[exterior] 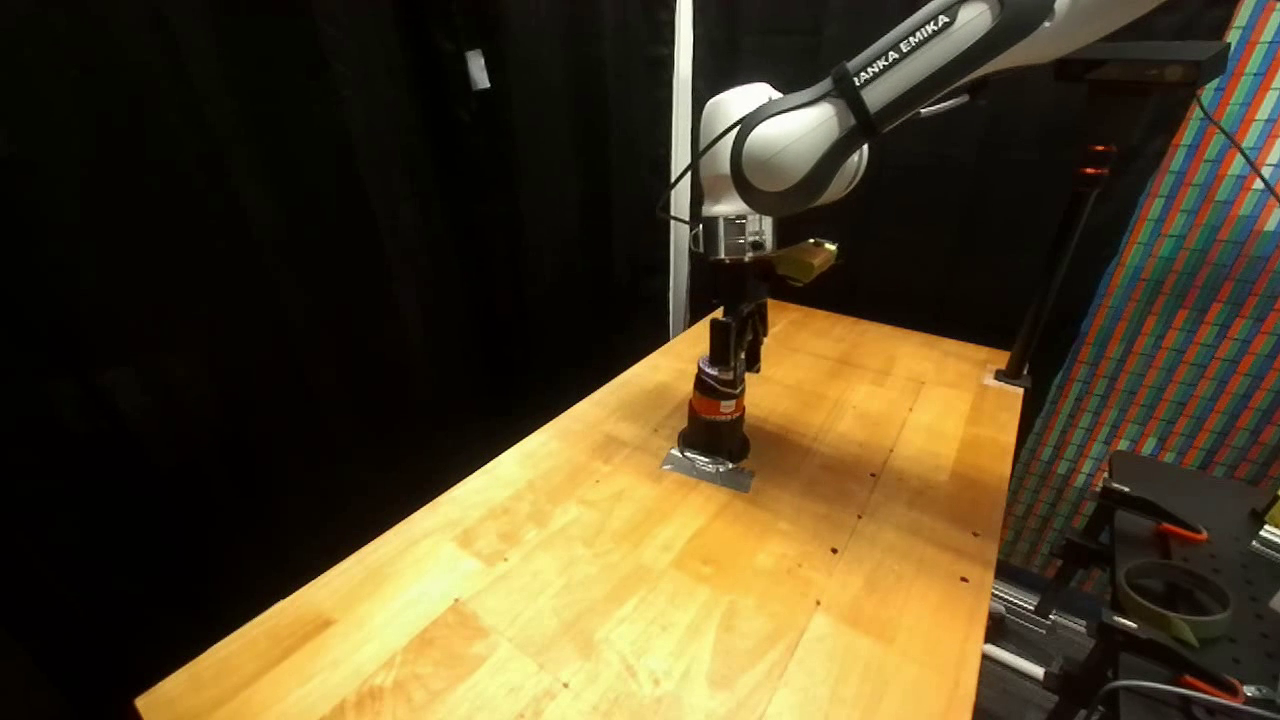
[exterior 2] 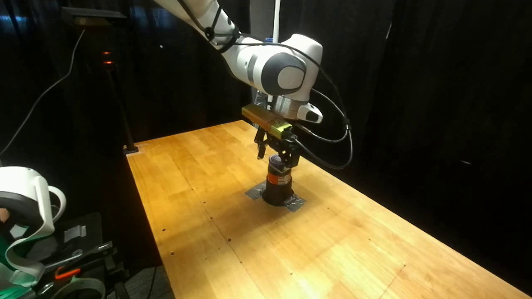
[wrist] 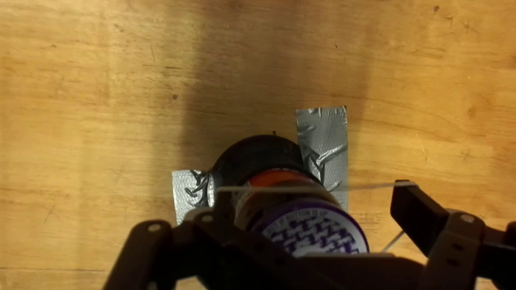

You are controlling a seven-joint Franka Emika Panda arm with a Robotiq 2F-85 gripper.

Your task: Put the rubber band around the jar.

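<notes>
Seemingly, we were at the fitting step: in the wrist view the hand (wrist: 312, 189) had its fingers spread apart, the rubber band (wrist: 316, 189) stretched between their tips. The jar (exterior 2: 279, 178) stood upright in or on a dark base (exterior 2: 277, 194), which grey tape (exterior 2: 295, 203) joined to the table (exterior 2: 341, 236). Its lid (exterior 2: 275, 161) lay close by one finger in both exterior views; whether they touched, we could not tell. Nor could we say if the band encircled anything yet (one strand crossed the jar in the wrist view, another slanted beside it). The next move, we judged, called for centring the band over the lid, lowering it with the fingers wide, then letting it slip off around the jar.
</notes>
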